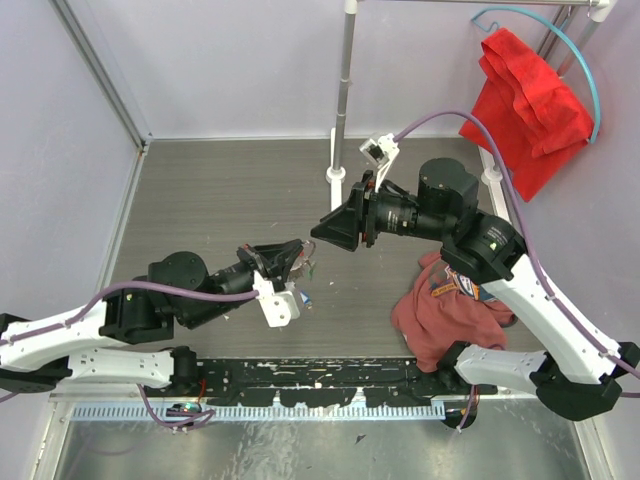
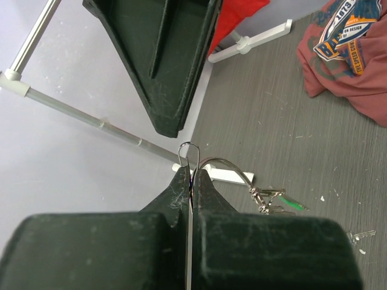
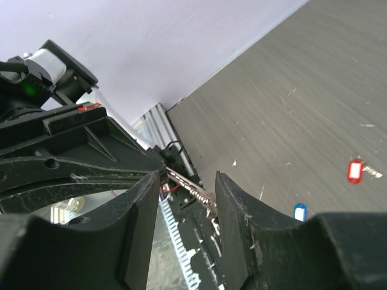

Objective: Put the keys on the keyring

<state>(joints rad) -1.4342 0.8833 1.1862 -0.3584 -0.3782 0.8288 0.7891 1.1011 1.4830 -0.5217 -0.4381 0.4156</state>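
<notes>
Left claw: the left claw [image 2: 189, 175] is pressed together on the keyring [image 2: 189, 150], the wire caught in the seam between its two fingers.
Keyring axis: in the left wrist view the wire runs straight along that seam, and its narrow looped end points out past the fingertips toward the right claw [image 3: 184, 199].
Keyring arc: a second strand curves away to the right of the fingertips and down toward the table [image 1: 230, 190].
Green-tagged keys: the green-tagged keys [image 2: 273, 200] sit in a small cluster at the end of that arc; whether they hang from it cannot be told.
Right claw: its fingers stand apart, just beyond the looped end; a thin metal piece shows in the gap, touching neither finger as far as can be seen.
Loose tags: a red tag [image 3: 355, 170] and a blue tag [image 3: 300, 212] lie near each other on the grey surface.
Writing: the T-shirt [image 2: 357, 78] crumpled to the right carries a blue and orange print; "DESIGN" is legible, the rest too small.
Backdrop: a red cloth [image 1: 530, 100] hangs at the far right.
</notes>
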